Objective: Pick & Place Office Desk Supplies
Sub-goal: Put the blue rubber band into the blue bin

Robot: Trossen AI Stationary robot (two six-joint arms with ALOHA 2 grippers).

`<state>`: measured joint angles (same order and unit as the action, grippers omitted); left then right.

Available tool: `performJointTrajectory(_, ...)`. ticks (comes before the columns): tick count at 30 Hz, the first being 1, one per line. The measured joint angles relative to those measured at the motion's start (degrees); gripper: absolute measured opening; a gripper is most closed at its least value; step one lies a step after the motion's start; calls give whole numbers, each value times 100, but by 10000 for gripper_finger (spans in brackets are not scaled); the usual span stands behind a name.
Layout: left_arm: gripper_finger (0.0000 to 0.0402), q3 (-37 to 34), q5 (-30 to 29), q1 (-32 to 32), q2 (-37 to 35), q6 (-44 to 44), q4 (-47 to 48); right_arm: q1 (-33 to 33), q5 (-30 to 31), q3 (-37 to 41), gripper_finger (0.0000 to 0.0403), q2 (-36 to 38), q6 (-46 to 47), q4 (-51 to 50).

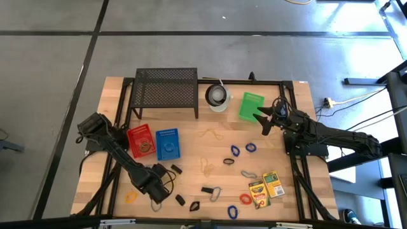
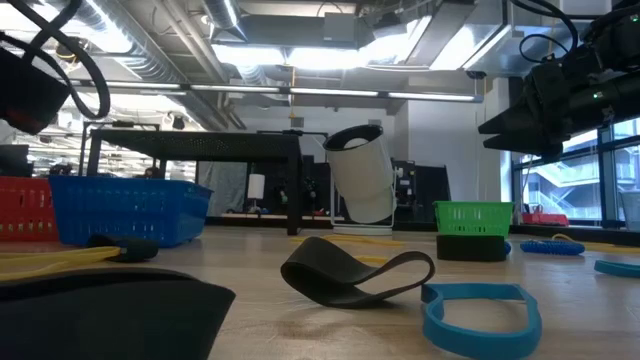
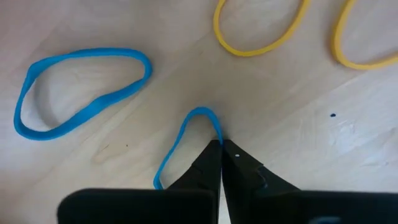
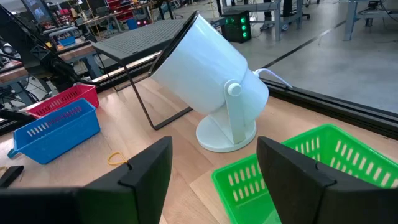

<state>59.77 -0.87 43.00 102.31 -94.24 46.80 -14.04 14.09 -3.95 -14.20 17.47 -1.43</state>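
My left gripper [image 1: 156, 194] is at the table's near left and is shut on a blue rubber band [image 3: 186, 134]. A second blue band [image 3: 81, 90] and yellow bands [image 3: 261, 31] lie flat on the wood beside it. My right gripper [image 1: 264, 119] is open and empty, above the table beside the green basket [image 1: 252, 105]. In the right wrist view its fingers [image 4: 146, 168] stand apart before that basket [image 4: 305, 168]. Two crayon boxes [image 1: 267, 187], black rubber bands [image 1: 206, 189], a grey-blue band [image 1: 216, 194] and more bands [image 1: 235, 151] lie loose on the table. My left gripper pinches one strand of the blue rubber band, just below its curved end [image 3: 216, 129], between its two shut fingertips. The fingers come from above, pointing down. The rest of the loop [image 3: 165, 168] trails back beside the fingers. I cannot tell whether it is lifted.
A red basket [image 1: 140, 141] and a blue basket [image 1: 167, 144] stand at middle left. A black mesh rack [image 1: 165, 89] and a white cup-like object [image 1: 217, 97] stand at the back. In the low view a black band [image 2: 355, 275] and a blue band [image 2: 480, 310] lie close by.
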Motion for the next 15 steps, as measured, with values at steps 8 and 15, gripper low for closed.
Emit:
performJointTrajectory(8, 3, 585, -2088, 43, -315, 2052, -262, 1, -1, 0, 237, 0, 1, 4)
performJointTrajectory(15, 3, 1048, -4251, -57, -355, 5089, -1469, 1, 0, 0, 237, 0, 2, 4)
